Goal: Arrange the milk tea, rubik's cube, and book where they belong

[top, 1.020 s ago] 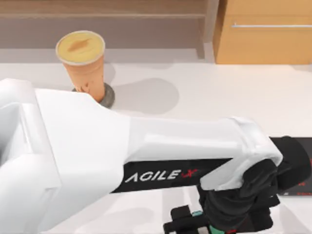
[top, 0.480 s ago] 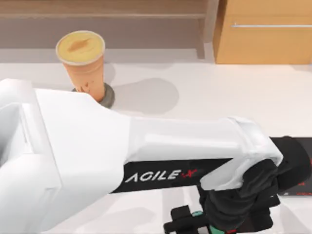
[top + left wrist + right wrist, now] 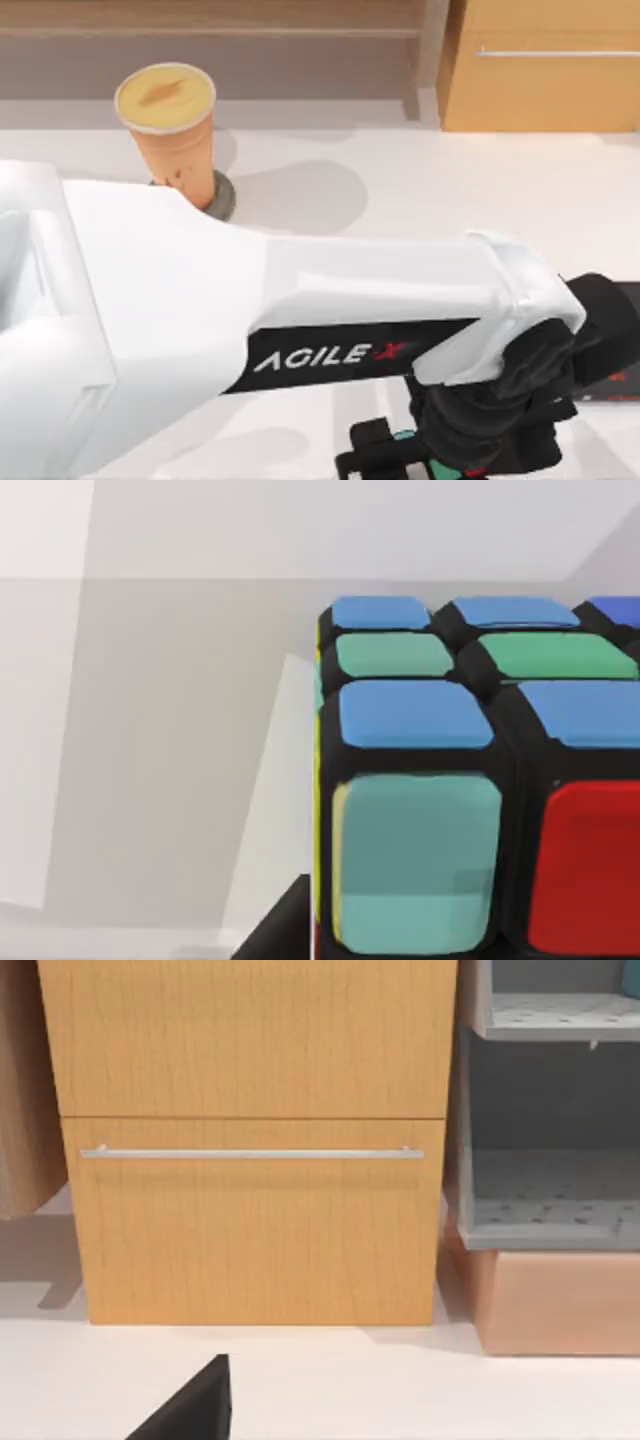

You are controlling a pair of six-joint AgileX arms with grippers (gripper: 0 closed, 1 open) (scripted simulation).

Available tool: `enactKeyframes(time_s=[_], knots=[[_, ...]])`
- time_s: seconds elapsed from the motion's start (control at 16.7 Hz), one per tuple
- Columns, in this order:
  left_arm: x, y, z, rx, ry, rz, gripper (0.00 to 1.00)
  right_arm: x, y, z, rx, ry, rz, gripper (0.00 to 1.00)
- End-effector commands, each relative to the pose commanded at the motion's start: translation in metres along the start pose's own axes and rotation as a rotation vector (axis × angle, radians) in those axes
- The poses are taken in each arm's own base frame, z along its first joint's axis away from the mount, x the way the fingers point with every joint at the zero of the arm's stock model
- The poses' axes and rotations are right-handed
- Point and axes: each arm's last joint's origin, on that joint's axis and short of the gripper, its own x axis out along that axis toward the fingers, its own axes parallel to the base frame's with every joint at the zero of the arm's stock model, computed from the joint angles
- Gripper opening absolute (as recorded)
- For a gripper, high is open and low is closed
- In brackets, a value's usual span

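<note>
Currently starting to lift rubik's cube (image 3: 480, 780) with left gripper, well apart from milk tea (image 3: 170, 130); fingers closed on cube.

White table (image 3: 450, 190) carried the milk tea (image 3: 172, 130) upright on a grey coaster (image 3: 220, 196), back left; thin black book (image 3: 625, 370) at right edge.

Orange-tan milk tea (image 3: 180, 150), yellow lid
</note>
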Motion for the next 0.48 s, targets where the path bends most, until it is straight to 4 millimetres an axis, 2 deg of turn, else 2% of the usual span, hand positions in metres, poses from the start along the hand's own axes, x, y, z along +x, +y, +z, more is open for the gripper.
enactKeyframes(time_s=[0.24,0.48], knots=[[-0.02,0.0,0.0,0.001,0.0,0.0,0.0,0.0,0.0,0.0,0.0,0.0,0.0,1.0],[-0.019,0.0,0.0,0.002,0.0,0.003,0.0,0.0,0.0,0.0,0.0,0.0,0.0,1.0]])
